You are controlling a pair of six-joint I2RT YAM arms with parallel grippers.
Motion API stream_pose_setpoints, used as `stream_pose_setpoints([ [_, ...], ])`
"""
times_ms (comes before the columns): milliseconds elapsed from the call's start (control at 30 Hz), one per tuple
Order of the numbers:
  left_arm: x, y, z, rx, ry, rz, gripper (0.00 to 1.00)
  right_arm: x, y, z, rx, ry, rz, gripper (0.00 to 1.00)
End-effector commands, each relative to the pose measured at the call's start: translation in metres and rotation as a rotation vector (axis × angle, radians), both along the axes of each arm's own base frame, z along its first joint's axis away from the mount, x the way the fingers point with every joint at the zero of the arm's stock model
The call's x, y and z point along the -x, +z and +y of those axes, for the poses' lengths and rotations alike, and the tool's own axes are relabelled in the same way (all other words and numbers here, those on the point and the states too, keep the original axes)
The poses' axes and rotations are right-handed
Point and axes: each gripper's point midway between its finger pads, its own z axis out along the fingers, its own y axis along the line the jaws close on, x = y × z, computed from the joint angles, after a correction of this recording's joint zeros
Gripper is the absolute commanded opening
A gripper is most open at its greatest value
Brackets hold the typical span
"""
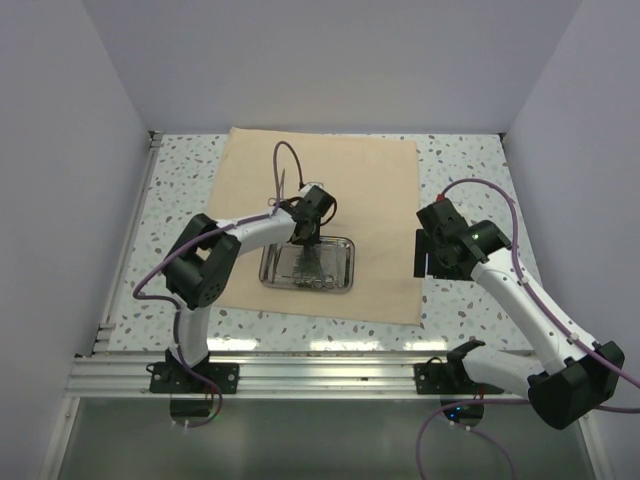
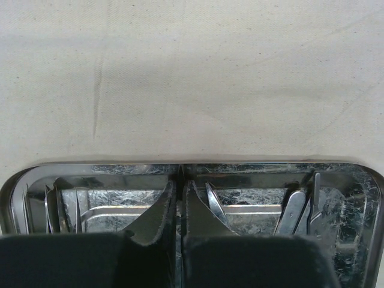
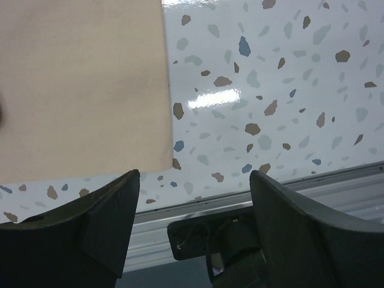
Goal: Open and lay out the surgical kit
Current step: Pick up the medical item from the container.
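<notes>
**Kit status: left claw (image 1: 305,240) closed inside the steel tray (image 1: 349,266)**

From my seat I count one cloth wrap (image 1: 365,190), spread flat on the speckled counter (image 1: 465,170), and one steel tray sitting on the cloth's near half. The instruments (image 1: 305,270) lie in that tray. In the left wrist view I make out at least six thin metal pieces (image 2: 294,210): a cluster at the left end, one beside the fingers (image 2: 159,210) and a few at the right end. Reflections in the tray floor stop me giving an exact count.

Two arms are working. The left arm has its elbow bent out to the left, its forearm reaching across the cloth and its wrist tipped down, with the claw tips (image 2: 180,192) low inside the tray. Its jaws are pressed together, and I cannot tell whether a thin piece is nipped between them.

The right arm's elbow sits low at the far right, and its forearm angles up toward the cloth's right edge. The right claw (image 1: 419,256) hangs there with its jaws wide apart and nothing between them (image 3: 195,175), above the cloth's near right corner (image 3: 84,90), the bare counter (image 3: 270,90) and the metal rail (image 3: 336,186).
</notes>
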Motion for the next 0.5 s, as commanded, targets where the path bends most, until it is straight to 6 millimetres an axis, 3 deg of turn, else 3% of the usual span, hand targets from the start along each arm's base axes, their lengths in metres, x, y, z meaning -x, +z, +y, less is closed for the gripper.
stream_pose_setpoints([
  [0, 0.025, -0.056, 0.017, -0.064, 0.023, 0.126, 0.0, 0.001, 0.011, -0.004, -0.007, -0.02, -0.032, 0.78],
  [67, 0.025, -0.047, 0.017, -0.064, 0.012, 0.124, 0.0, 0.0, 0.011, -0.003, -0.009, -0.021, -0.036, 0.78],
  [267, 0.004, 0.011, 0.006, -0.057, -0.016, 0.064, 0.0, 0.0, 0.013, -0.004, -0.008, -0.025, -0.046, 0.78],
  [467, -0.041, 0.085, -0.008, -0.01, -0.039, -0.081, 0.0, -0.002, 0.012, -0.004, -0.002, -0.024, -0.039, 0.78],
])
